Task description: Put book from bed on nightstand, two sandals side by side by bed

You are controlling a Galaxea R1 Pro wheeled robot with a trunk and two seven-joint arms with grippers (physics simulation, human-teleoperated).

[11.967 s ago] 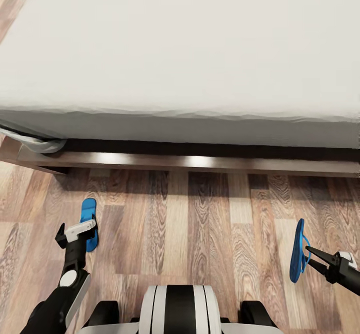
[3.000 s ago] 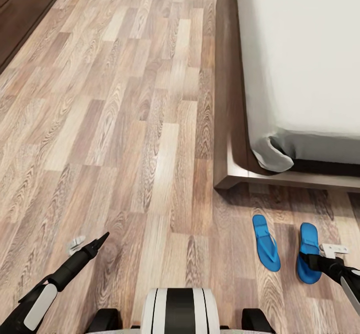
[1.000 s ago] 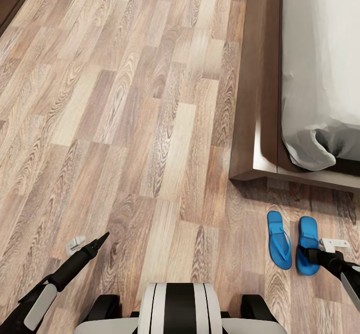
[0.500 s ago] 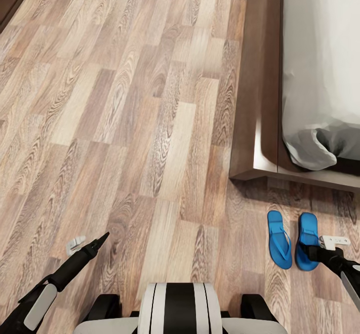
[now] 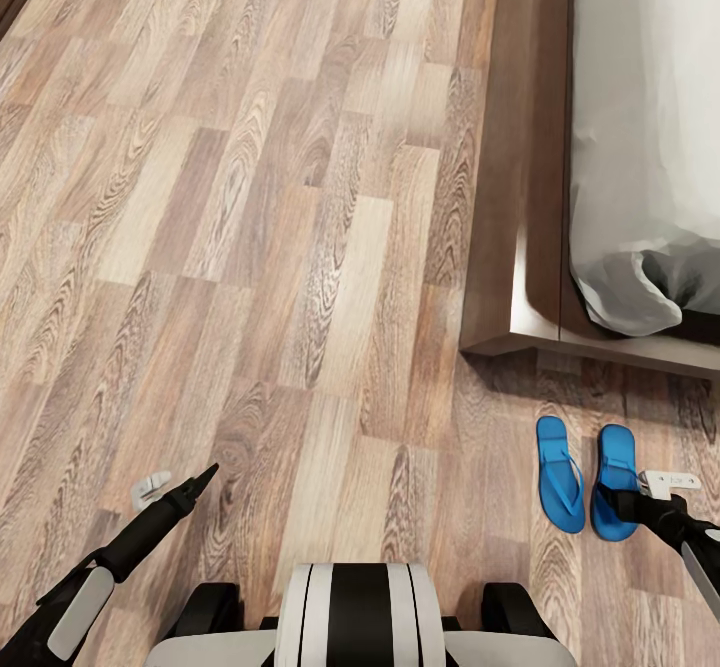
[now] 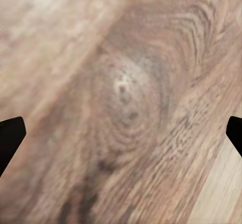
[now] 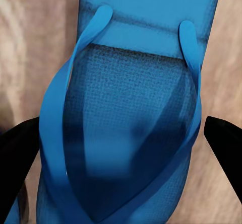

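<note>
Wood-plank floor (image 5: 250, 247), right claw (image 5: 655, 492) spread above one sandal (image 7: 131, 133), left claw (image 5: 175, 485) spread, low.

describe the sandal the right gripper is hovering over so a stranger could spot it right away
Find the corner of the big bed's dark brown wooden frame. On the wood-plank floor just beyond lie two flat bright blue flip-flops; yours is the one under the right gripper, not its uncovered twin.

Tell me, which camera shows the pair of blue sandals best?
The head view: both sandals lie flat side by side on the floor near the bed's corner. The right wrist view gives a close-up of one sandal; the left wrist view shows floor.
</note>
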